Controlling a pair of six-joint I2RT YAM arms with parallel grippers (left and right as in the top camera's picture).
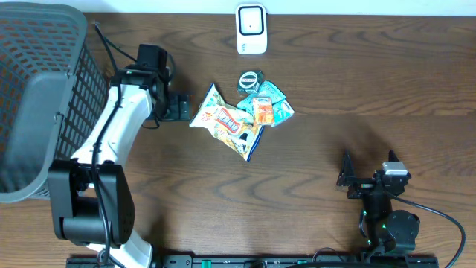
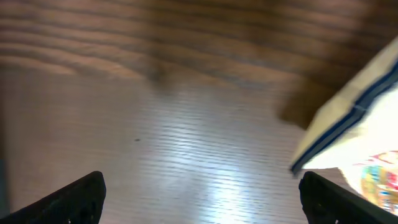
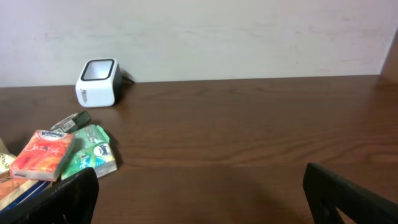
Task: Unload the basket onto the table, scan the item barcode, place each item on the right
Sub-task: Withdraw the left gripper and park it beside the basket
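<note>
from overhead: finding the snack bag (image 1: 225,121) lying mid-surface in a heap with small packets (image 1: 264,100), just right of the left pincer (image 1: 181,106), itself spread wide and pinching nothing. finding the right pincer (image 1: 346,179) near and to the right, well apart from the heap, also spread and empty. noting the scanner (image 1: 251,28) standing at the far edge and the basket (image 1: 37,97) at far left.

from the left wrist: looking between spread fingers (image 2: 74,199) at bare surface (image 2: 186,124), with the snack bag (image 2: 367,124) showing at right, not between them.

from the right wrist: facing the scanner (image 3: 98,82) at far left, with the small packets (image 3: 62,155) lying near left.

judging progress: nothing gripped, nothing being shown to the scanner; reaching, pinching an item and presenting its barcode all remaining.
</note>
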